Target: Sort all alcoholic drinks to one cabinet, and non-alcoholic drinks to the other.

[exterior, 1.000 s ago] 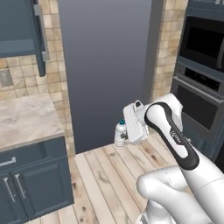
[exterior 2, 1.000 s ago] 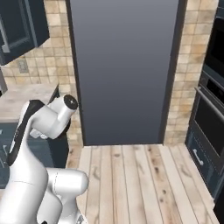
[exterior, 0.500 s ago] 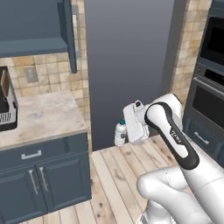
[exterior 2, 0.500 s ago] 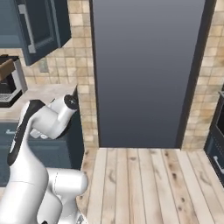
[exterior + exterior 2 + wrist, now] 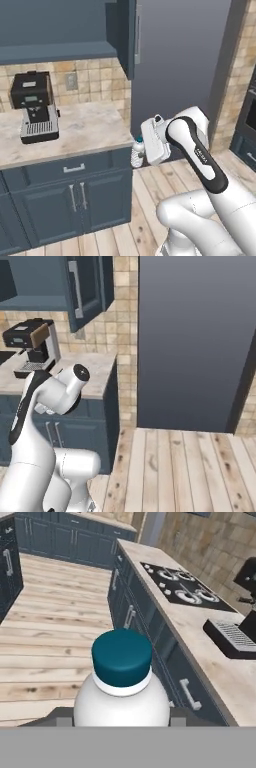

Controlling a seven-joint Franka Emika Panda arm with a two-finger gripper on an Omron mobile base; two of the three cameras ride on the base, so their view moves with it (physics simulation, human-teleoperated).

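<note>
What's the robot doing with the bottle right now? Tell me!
Gripper shut on water bottle, teal cap up. Bottle carried off the floor, beside the counter corner. Coffee machine sits on the counter, apart from the bottle.

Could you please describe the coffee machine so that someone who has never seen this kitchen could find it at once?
Start at the beige stone counter over the dark blue base cabinets, beneath the open upper cabinet. The coffee machine stands at the counter's back against the tiled wall. It is the lone boxy black appliance there, with a silver grille tray at its base.

Base has swung left; coffee machine (image 5: 35, 107) appears.
</note>
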